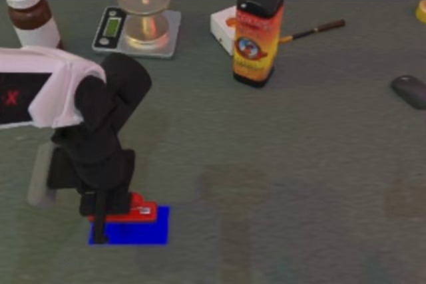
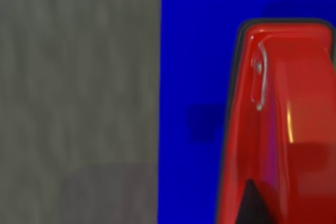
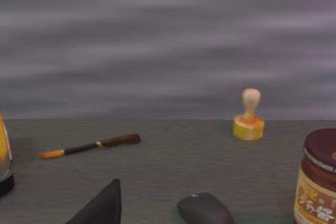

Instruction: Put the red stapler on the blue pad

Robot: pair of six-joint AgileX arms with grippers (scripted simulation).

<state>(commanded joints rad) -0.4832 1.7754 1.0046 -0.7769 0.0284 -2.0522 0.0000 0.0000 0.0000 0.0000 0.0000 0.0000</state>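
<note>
The left claw (image 1: 100,221) hangs at the near left of the worktop (image 1: 279,164), directly over the red stapler (image 1: 136,211), which lies flat on the blue pad (image 1: 143,232). The stapler sits toward the pad's far edge, its right end with the white mark poking out from under the claw. In the left wrist view the stapler (image 2: 283,124) lies at the right of the frame against the pad (image 2: 194,103), with a dark fingertip (image 2: 251,205) right against it; whether the claw grips it or has let go, I cannot tell.

Far across the worktop stand a brown jar (image 1: 32,14), a kitchen scale (image 1: 138,28), a white box (image 1: 225,26), a tall sauce bottle (image 1: 258,28) and a paintbrush (image 1: 316,29); a grey mouse (image 1: 409,91) lies at the right. Nothing crowds the pad
</note>
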